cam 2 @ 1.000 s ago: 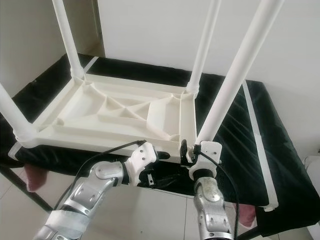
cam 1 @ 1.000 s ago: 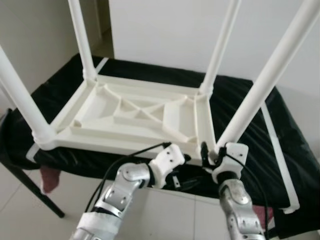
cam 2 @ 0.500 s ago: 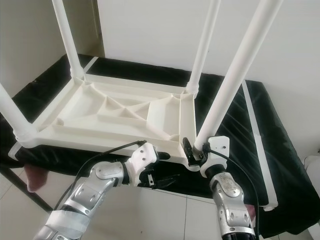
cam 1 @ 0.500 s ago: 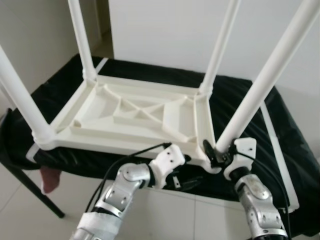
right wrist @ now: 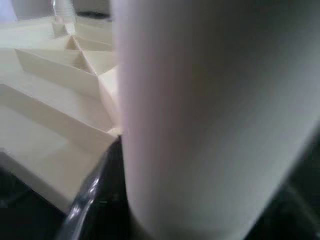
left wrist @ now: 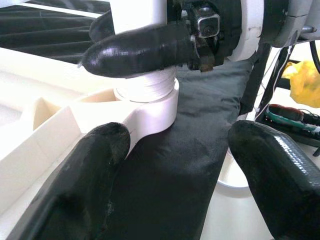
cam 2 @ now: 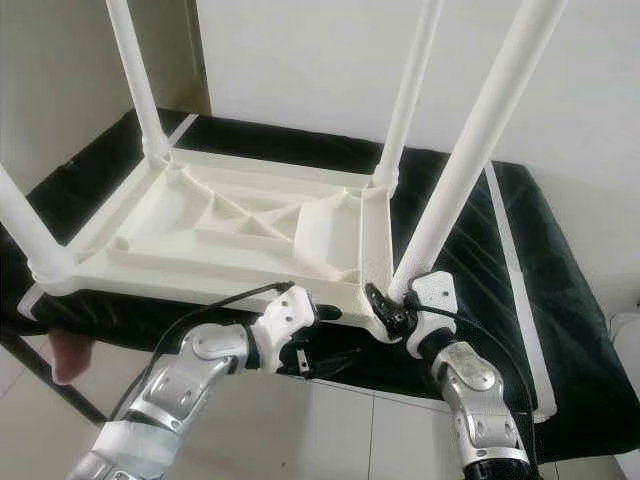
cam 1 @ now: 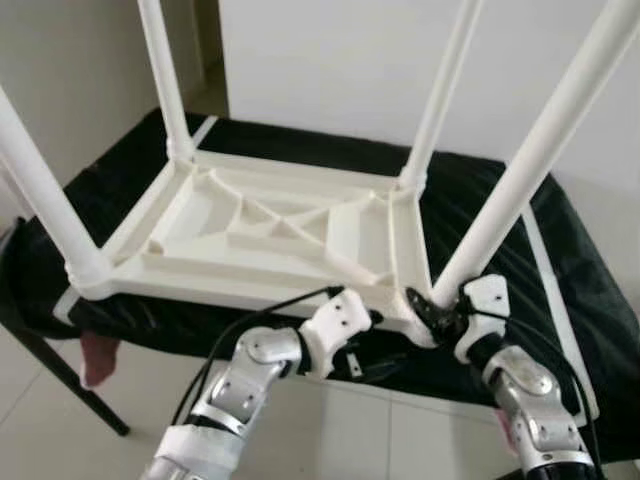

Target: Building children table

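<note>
The white children's table [cam 1: 270, 235] lies upside down on a black-covered work table, with its legs pointing up. My right gripper [cam 1: 435, 310] is shut on the base of the near right leg [cam 1: 530, 170], just above its socket at the front corner. In the left wrist view one black finger [left wrist: 135, 50] of that gripper lies across the leg [left wrist: 140, 15] above the threaded collar [left wrist: 150, 95]. The same leg [right wrist: 210, 115] looms close in the right wrist view. My left gripper [cam 1: 375, 365] hangs open just below the front edge, holding nothing, its fingers [left wrist: 90, 175] spread wide.
The black cloth [cam 1: 500, 200] carries white tape stripes [cam 1: 555, 290] near its right edge. A red cloth [cam 1: 95, 355] hangs under the left front, beside a black work-table leg [cam 1: 70, 385]. Tiled floor [cam 1: 60, 440] lies below and a white wall stands behind.
My right forearm has swung out to the right and its wrist has turned around the base of the near right leg. The left arm has stayed where it was.
</note>
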Tool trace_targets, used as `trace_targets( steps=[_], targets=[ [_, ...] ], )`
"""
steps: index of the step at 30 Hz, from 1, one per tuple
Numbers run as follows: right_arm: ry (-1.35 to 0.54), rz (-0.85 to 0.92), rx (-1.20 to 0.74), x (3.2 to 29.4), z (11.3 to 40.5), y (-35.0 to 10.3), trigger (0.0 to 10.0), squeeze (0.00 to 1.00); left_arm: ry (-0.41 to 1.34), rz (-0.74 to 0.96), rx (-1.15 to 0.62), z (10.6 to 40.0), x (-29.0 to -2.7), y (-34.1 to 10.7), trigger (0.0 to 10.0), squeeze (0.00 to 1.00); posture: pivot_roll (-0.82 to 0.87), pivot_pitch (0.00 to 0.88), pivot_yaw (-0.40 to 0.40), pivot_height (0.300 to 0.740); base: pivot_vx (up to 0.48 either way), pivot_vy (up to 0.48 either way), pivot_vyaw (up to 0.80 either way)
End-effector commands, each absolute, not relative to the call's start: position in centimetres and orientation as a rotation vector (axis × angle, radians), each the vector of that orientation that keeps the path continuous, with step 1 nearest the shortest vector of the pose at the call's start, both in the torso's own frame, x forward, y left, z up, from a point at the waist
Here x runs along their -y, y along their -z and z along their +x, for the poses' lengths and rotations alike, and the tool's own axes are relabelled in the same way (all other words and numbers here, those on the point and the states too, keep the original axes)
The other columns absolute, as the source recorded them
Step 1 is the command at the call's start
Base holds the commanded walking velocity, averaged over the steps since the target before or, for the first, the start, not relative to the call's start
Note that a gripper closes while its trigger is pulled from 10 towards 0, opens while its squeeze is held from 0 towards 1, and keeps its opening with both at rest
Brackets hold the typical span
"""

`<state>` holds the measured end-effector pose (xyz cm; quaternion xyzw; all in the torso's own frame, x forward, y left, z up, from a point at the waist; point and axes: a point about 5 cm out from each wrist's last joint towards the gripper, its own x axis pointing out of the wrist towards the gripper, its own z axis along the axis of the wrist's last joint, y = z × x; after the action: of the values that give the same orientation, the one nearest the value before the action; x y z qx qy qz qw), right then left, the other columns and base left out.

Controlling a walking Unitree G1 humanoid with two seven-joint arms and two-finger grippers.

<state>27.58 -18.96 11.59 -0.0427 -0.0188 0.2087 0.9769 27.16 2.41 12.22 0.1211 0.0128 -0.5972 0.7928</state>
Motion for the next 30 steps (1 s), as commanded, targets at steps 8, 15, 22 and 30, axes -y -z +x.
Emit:
trace_targets(
  steps=[8, 15, 22, 30],
  targets=[
    [-0.442, -0.091, 0.000, 19.1, 27.2, -10.9, 10.0, 0.00, 1.239, 0.254, -0.021, 27.1, -2.5, -12.3, 10.0, 0.00, 0.01, 0.000, -0.060, 0.740, 0.000, 0.000, 0.00],
    [-0.392, -0.093, -0.001, 19.4, 27.3, -10.7, 10.0, 0.00, 1.238, 0.254, -0.023, 27.2, -2.5, -12.4, 10.0, 0.00, 0.01, 0.004, -0.054, 0.740, 0.000, 0.000, 0.00],
    [-0.321, -0.090, -0.020, 19.3, 27.0, -10.3, 10.0, 0.00, 1.240, 0.254, -0.024, 27.1, -2.6, -12.4, 10.0, 0.00, 0.02, 0.014, -0.056, 0.740, 0.000, 0.000, 0.00],
    [-0.178, -0.049, -0.054, 19.0, 26.4, -9.6, 10.0, 0.00, 1.242, 0.253, -0.029, 26.9, -2.6, -12.4, 10.0, 0.00, 0.01, 0.019, -0.055, 0.740, 0.000, 0.000, 0.00]
  ],
)
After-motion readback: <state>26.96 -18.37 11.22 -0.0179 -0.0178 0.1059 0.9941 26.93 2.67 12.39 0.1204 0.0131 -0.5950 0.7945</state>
